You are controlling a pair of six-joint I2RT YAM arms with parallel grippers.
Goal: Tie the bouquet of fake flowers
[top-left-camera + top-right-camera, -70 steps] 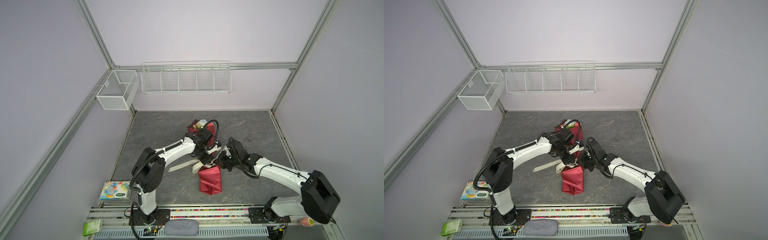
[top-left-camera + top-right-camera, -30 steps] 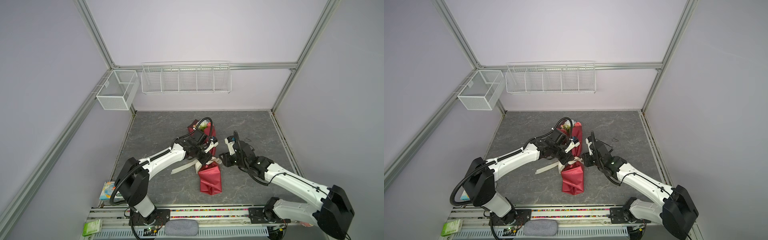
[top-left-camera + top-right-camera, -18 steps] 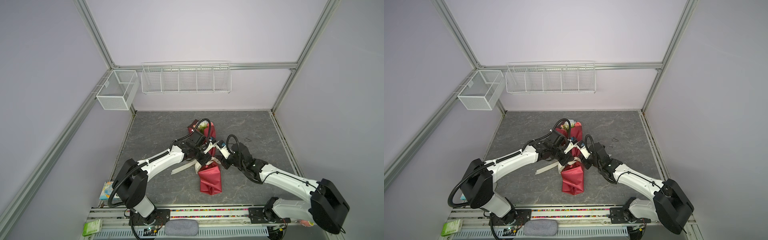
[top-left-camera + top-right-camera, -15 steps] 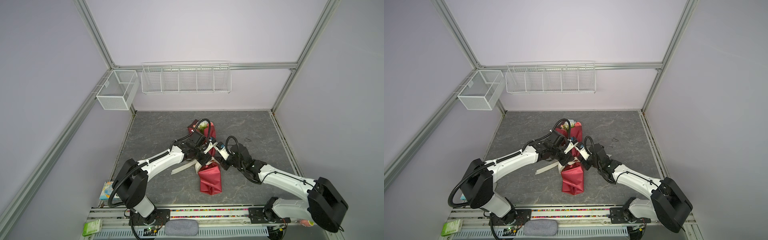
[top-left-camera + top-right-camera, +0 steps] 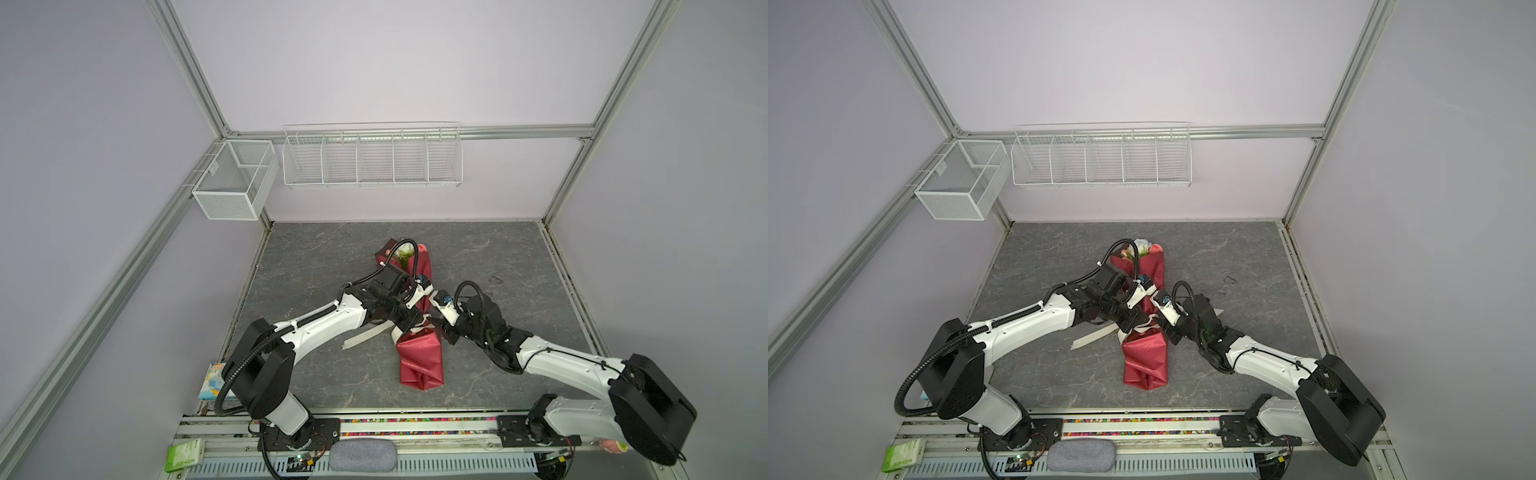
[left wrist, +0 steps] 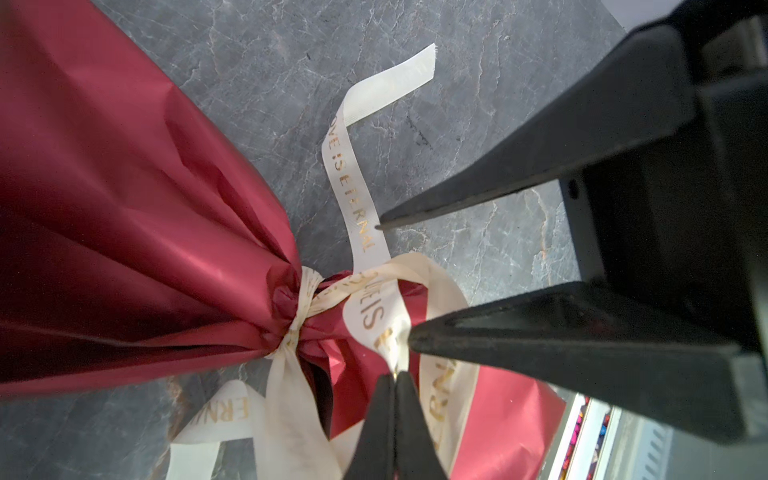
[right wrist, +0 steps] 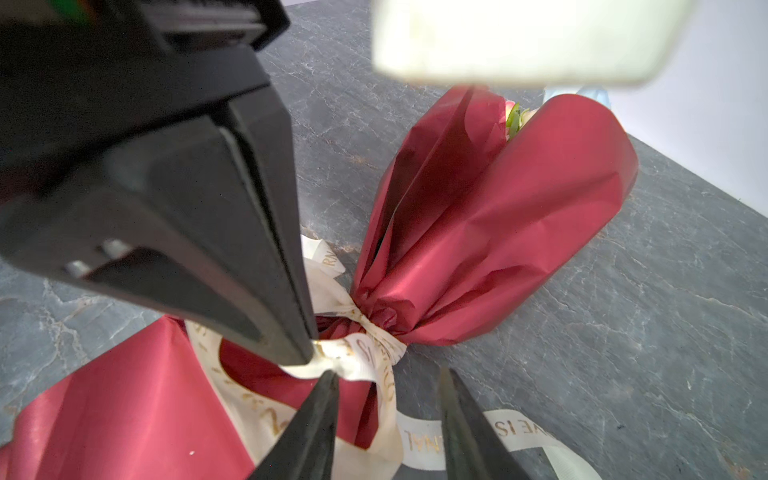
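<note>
Pinching the ribbon at the knot

Your left gripper is clamped on the cream ribbon beside the knot. Your right gripper stands partly spread astride the ribbon, not closed on it. The bouquet of fake flowers lies mid-frame in both top views, on the grey table.

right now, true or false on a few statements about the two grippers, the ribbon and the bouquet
1. The left gripper is shut on the cream ribbon. True.
2. The right gripper is clamped shut. False: its jaws stand apart.
3. The bouquet stands upright. False: it lies flat on the table.
4. The cream ribbon is wound round the bouquet's pinched waist. True.
</note>
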